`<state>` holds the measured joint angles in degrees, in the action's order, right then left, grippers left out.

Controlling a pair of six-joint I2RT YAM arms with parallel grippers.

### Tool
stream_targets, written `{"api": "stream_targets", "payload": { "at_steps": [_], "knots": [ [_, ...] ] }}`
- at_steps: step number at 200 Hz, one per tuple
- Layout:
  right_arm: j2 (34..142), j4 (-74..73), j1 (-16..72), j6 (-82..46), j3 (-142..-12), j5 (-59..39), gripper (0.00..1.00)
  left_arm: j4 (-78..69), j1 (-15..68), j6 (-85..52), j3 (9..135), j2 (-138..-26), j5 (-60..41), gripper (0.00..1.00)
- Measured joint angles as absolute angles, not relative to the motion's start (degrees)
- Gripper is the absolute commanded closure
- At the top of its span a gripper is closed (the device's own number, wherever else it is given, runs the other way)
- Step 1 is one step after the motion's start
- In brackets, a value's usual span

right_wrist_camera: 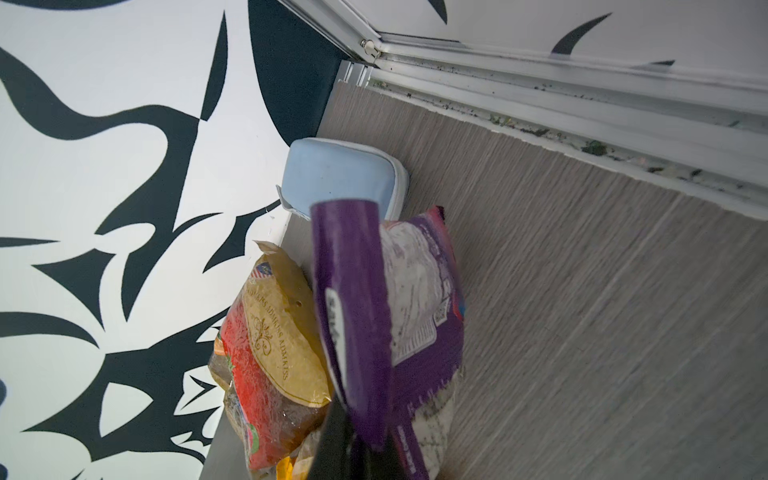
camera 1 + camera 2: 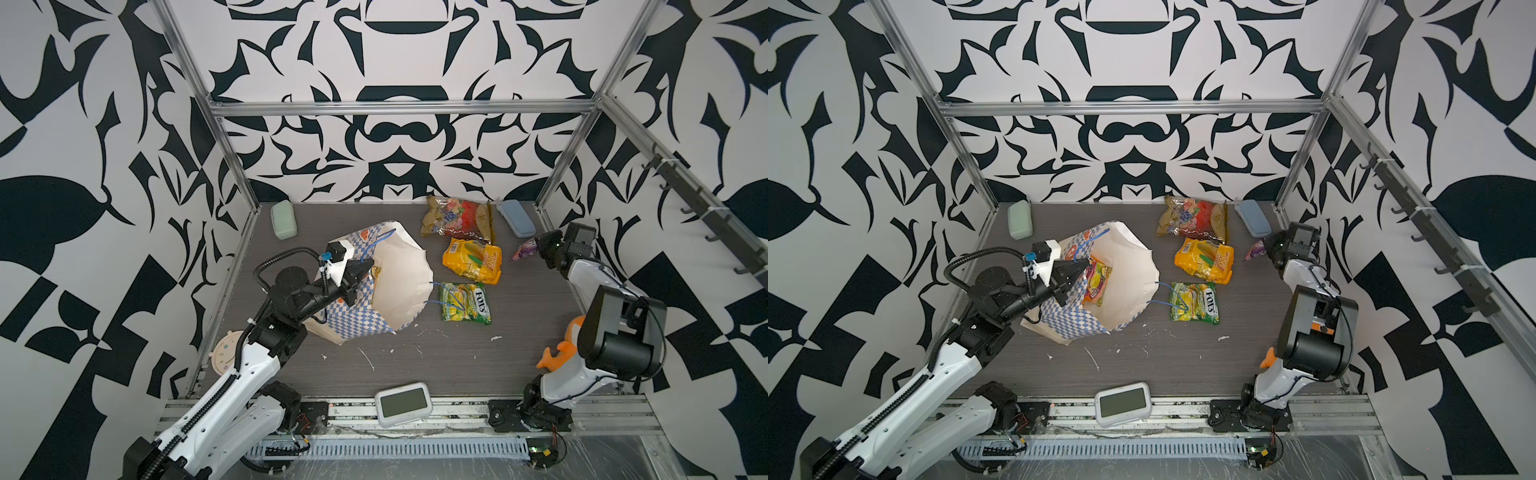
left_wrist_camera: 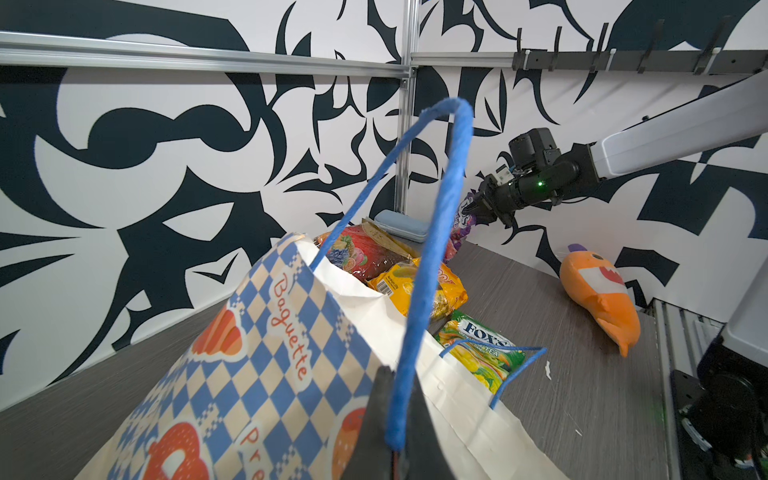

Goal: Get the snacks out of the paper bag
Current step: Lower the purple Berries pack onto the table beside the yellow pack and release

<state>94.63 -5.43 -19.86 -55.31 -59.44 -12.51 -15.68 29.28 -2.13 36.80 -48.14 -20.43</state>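
Between the jaws of the left gripper (image 2: 367, 266), pressed together, sits the blue cord handle (image 3: 432, 249) of the paper bag (image 2: 353, 321) — well apart, the right gripper (image 2: 538, 246) clamps a purple packet (image 2: 524, 249).

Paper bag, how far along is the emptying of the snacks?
Done: red fruit-print packet, yellow packet and green FOX'S packet lie on the table. In hand: right gripper holds the purple packet; left gripper pinches the paper bag's blue handle. Left: at least an orange-pink packet shows inside the bag.
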Motion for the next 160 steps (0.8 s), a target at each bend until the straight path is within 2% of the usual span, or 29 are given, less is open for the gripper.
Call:
{"api": "stream_targets", "payload": {
  "at_steps": [46, 69, 84, 95, 160],
  "knots": [
    [96.47, -11.73, -19.81, -61.58, -56.51, -13.58, 1.00, -16.58, 29.28, -2.37, 36.82, -49.60, -20.97, 1.00],
    [97.10, -14.09, -19.62, -63.31, -54.72, -13.85, 0.88, -16.91, 29.28, -2.70, 36.82, -50.13, -21.30, 1.00],
    [96.95, -14.83, -19.29, -63.66, -53.91, -14.22, 0.73, -16.91, 29.28, -2.83, 36.84, -50.22, -21.50, 1.00],
    [95.96, -15.05, -18.81, -64.12, -52.86, -14.46, 0.68, -16.93, 29.28, -2.96, 36.84, -50.22, -21.56, 1.00],
    [81.03, -8.25, -16.29, -59.22, -46.89, -13.56, 0.63, -17.52, 29.28, -3.03, 36.84, -50.57, -21.89, 1.00]
  ]
}}
